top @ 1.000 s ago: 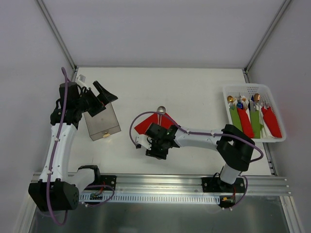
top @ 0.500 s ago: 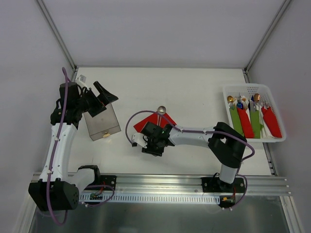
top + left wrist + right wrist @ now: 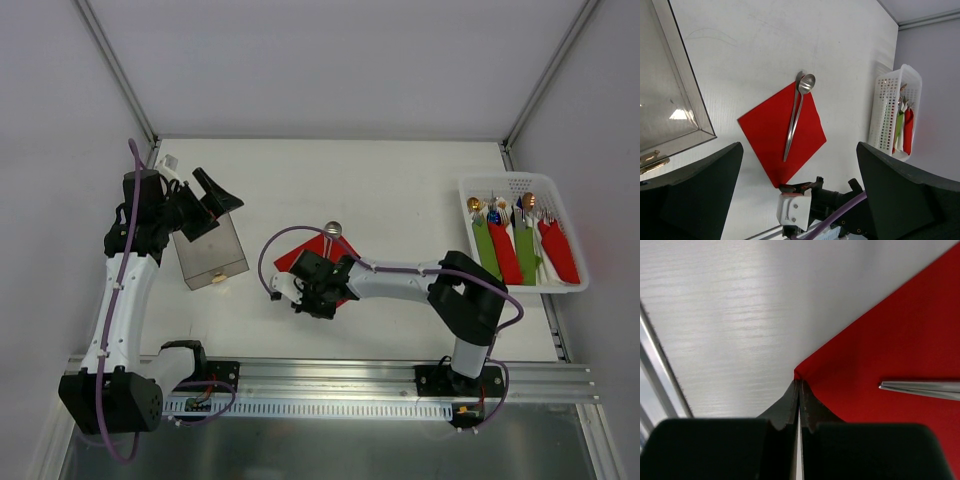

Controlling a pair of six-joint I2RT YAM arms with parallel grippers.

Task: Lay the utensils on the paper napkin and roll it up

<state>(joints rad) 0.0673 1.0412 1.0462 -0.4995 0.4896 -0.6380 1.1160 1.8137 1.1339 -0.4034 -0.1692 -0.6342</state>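
Note:
A red paper napkin [image 3: 296,258] lies flat mid-table; it also shows in the left wrist view [image 3: 770,130] and the right wrist view [image 3: 890,335]. The silver utensils [image 3: 796,107] lie together on it, the spoon bowl [image 3: 331,229] past its far corner; a handle tip [image 3: 920,387] shows in the right wrist view. My right gripper [image 3: 312,285] [image 3: 799,390] is shut on the napkin's near corner, low at the table. My left gripper [image 3: 205,208] is open and empty, held high at the left above a clear box; its fingers [image 3: 695,195] frame the napkin from afar.
A clear plastic box [image 3: 210,250] [image 3: 665,100] stands at the left under the left gripper. A white basket [image 3: 520,185] [image 3: 885,115] at the right edge holds several rolled red and green bundles with cutlery tips. A metal rail runs along the near table edge.
My right gripper has shifted a little to the left, to the napkin's near corner. The left arm has not moved.

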